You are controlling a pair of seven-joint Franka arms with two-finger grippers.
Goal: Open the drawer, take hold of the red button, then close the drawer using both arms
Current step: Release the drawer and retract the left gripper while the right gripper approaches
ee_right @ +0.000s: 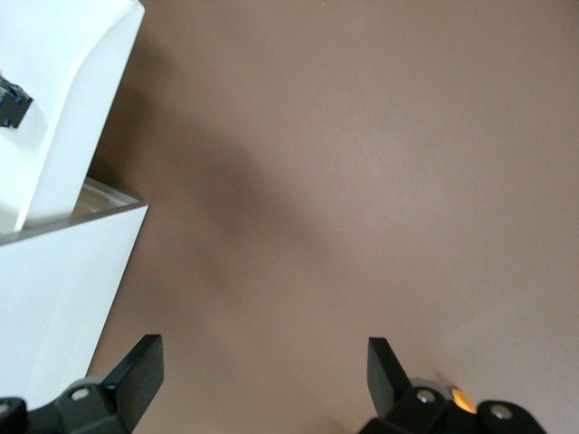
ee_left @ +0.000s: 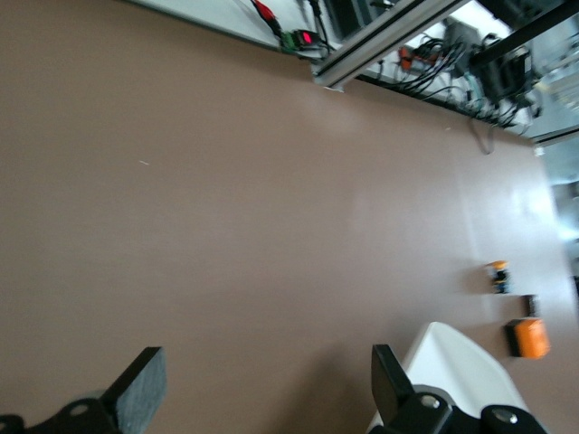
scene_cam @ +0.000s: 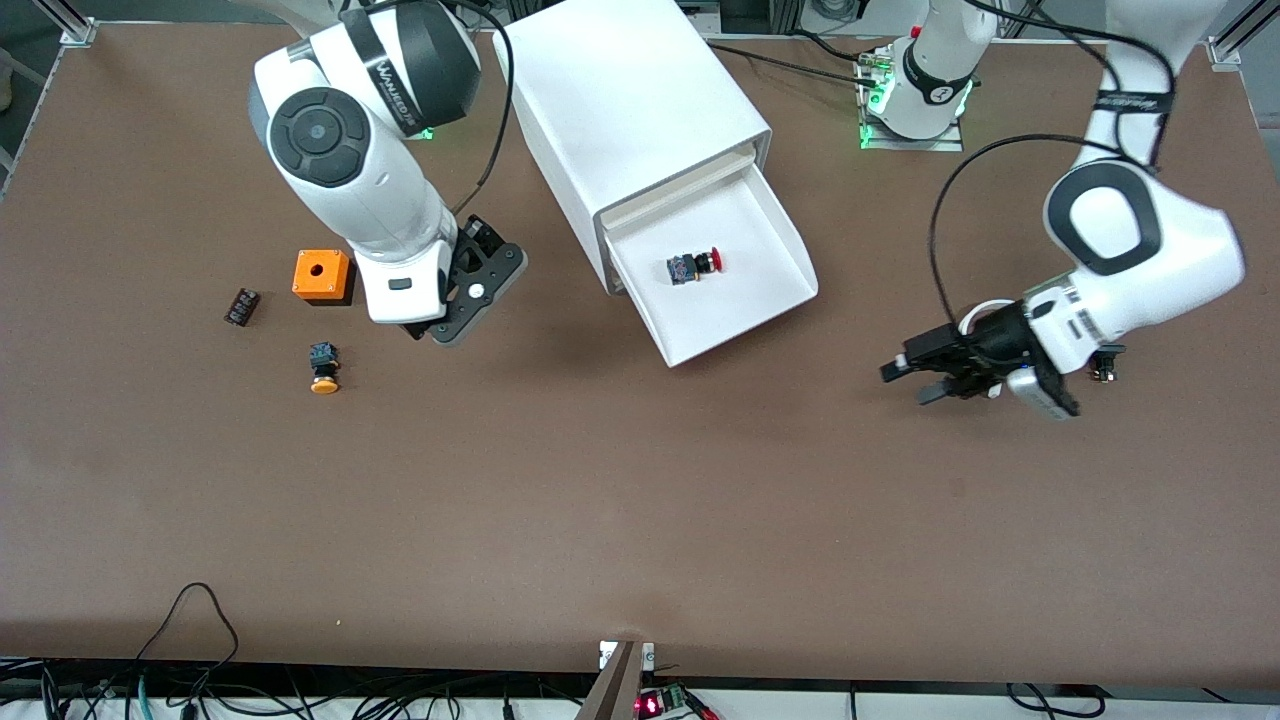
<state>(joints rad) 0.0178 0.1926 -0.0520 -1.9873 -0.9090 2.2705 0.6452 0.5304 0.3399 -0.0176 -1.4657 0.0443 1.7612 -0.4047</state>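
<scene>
The drawer (scene_cam: pixel 745 300) stands pulled out of the white cabinet (scene_cam: pixel 620 100). The red-capped button (scene_cam: pixel 696 265) lies on its side in the drawer. My left gripper (scene_cam: pixel 908 383) is open and empty over bare table, beside the drawer toward the left arm's end. My right gripper (scene_cam: pixel 435 332) is open and empty over the table between the cabinet and the orange box. The left wrist view shows the left gripper (ee_left: pixel 267 384) and a corner of the drawer (ee_left: pixel 452 366). The right wrist view shows the right gripper (ee_right: pixel 262 366), the drawer (ee_right: pixel 68 108) and the button's black body (ee_right: pixel 11 101).
An orange box with a hole (scene_cam: pixel 322 275), an orange-yellow-capped button (scene_cam: pixel 323 368) and a small dark part (scene_cam: pixel 241 306) lie toward the right arm's end. A small part (scene_cam: pixel 1103 372) lies by the left arm's wrist. Cables run along the table's near edge.
</scene>
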